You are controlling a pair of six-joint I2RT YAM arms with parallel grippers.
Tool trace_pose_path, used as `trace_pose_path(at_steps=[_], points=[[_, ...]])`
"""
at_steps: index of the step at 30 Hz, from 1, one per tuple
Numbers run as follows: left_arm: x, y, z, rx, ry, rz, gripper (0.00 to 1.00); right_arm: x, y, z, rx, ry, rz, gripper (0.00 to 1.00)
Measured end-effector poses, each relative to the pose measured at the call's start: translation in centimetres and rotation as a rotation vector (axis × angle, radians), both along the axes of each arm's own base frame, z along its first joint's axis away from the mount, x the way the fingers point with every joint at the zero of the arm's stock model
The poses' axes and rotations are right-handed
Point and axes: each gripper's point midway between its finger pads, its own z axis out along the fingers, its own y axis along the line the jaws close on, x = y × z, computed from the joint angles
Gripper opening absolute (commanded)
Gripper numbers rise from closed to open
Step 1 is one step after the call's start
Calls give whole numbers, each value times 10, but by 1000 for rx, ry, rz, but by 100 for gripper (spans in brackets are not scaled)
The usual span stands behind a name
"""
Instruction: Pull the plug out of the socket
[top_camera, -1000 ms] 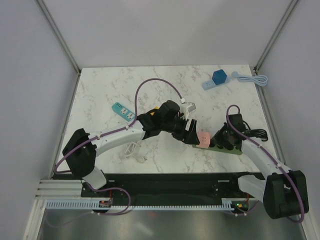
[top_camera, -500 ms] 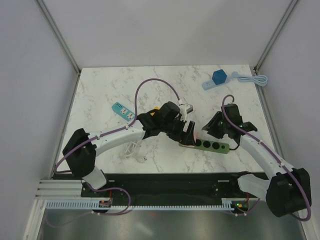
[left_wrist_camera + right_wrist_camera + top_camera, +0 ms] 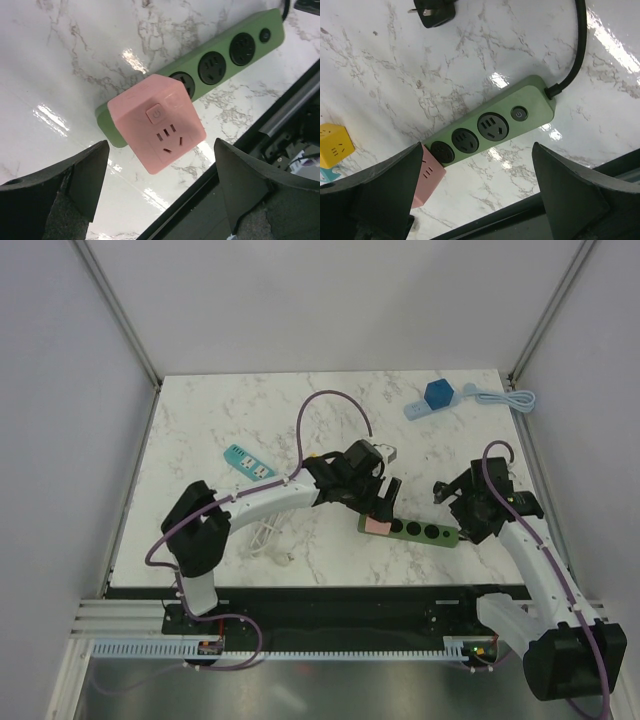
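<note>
Pink plug (image 3: 162, 130) sits on the green strip (image 3: 225, 55); your left claw (image 3: 160, 167) and right claw (image 3: 477, 170) gape empty. Unlike the left wrist view, the right shows a black plug (image 3: 434, 12).

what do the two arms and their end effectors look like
The left arm and right arm have white links between bulky black joints, with a purple cable looping along each. The left end effector and right end effector carry dark wedge-shaped fingers with grey textured padding.
</note>
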Motion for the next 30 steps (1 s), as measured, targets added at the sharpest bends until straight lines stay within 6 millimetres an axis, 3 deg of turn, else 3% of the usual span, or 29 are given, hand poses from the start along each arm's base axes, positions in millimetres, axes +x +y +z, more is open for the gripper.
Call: trace_pose_path(at_steps=[7, 12, 21, 30], points=[[6, -2, -16, 74, -26, 20, 95, -7, 4, -14, 72, 50, -122, 98], [6, -13, -21, 89, -41, 14, 94, -12, 4, -25, 107, 55, -197, 92], [6, -14, -30, 130, -50, 22, 87, -3, 7, -35, 142, 53, -262, 87], [6, -16, -30, 141, -62, 24, 80, -12, 20, -59, 170, 64, -313, 79]])
